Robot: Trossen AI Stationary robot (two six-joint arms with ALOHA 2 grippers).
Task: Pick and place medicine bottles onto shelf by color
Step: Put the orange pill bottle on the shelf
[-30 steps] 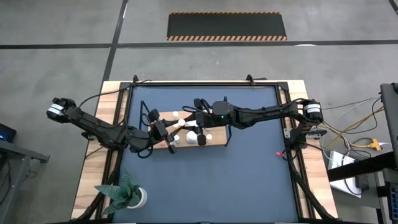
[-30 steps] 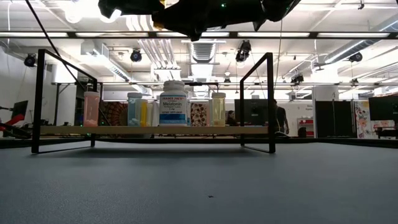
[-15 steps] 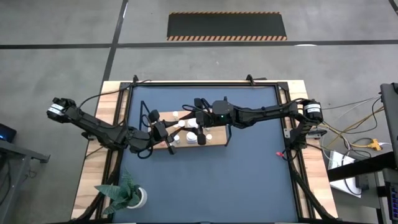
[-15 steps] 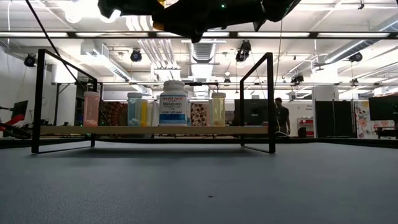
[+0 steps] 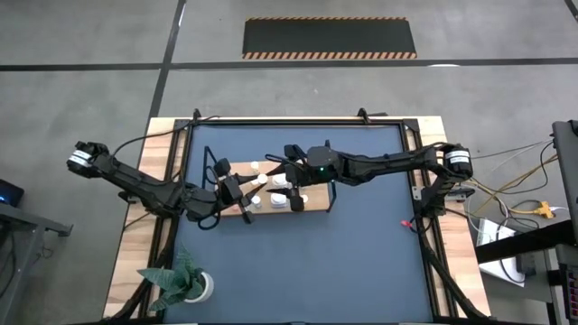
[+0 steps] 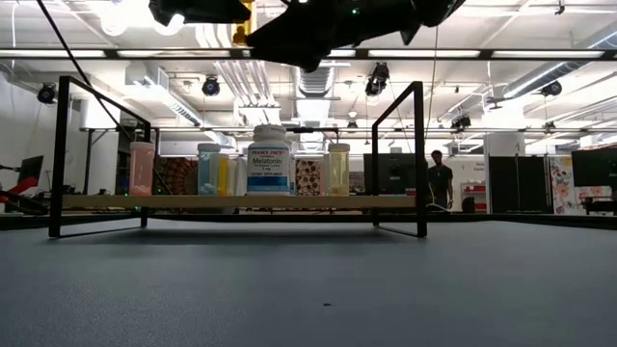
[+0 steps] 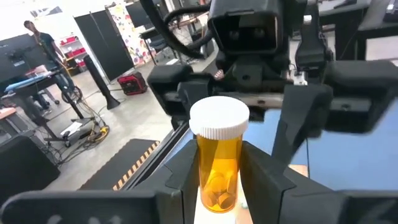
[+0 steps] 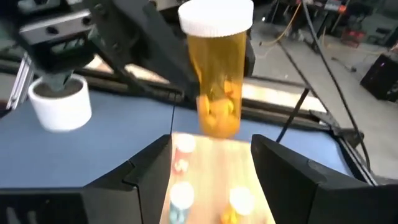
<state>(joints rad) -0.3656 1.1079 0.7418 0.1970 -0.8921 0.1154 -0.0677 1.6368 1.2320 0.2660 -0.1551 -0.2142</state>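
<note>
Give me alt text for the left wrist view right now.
An amber bottle with a white cap stands upright, gripped between the left gripper's two dark fingers. Close behind it looms the right arm's gripper, and beyond are the blue tabletop and a lab floor.

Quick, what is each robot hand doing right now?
Left gripper: shut on the orange pill bottle, held above the shelf.
Right gripper: open, holding nothing, facing that bottle.
</note>
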